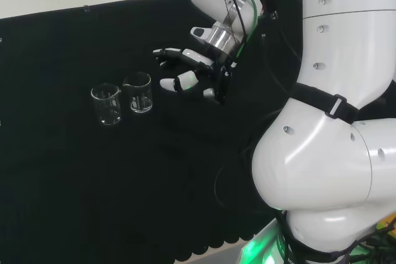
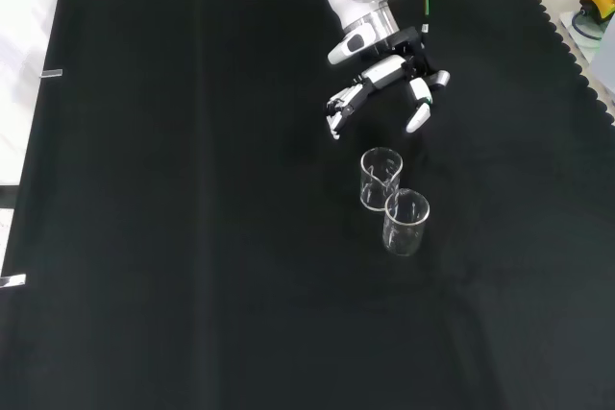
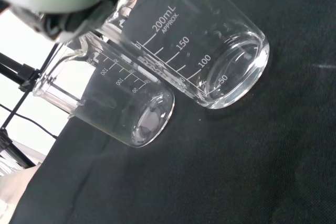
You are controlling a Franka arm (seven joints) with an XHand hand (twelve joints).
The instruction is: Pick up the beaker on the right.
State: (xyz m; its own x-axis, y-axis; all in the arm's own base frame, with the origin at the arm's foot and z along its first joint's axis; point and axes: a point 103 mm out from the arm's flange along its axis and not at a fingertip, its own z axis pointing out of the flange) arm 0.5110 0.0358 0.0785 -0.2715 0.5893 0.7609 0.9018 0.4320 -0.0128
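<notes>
Two clear glass beakers stand upright side by side on the black cloth. In the head view the right beaker (image 1: 138, 92) is the one nearer the hand, with the left beaker (image 1: 106, 104) beside it. The front view shows them as an upper beaker (image 2: 380, 179) and a lower beaker (image 2: 405, 222). The hand (image 1: 193, 72) hovers just right of the right beaker in the head view, fingers bent in an open curve, holding nothing. From the front the hand (image 2: 384, 84) sits above the beakers with a gap between. The wrist view has both beakers close, the larger (image 3: 210, 51) and the farther one (image 3: 113, 100).
Black cloth (image 1: 93, 183) covers the bench all round the beakers. The arm's white links (image 1: 334, 122) fill the right of the head view. The cloth's scalloped edge (image 2: 567, 36) runs down the right of the front view.
</notes>
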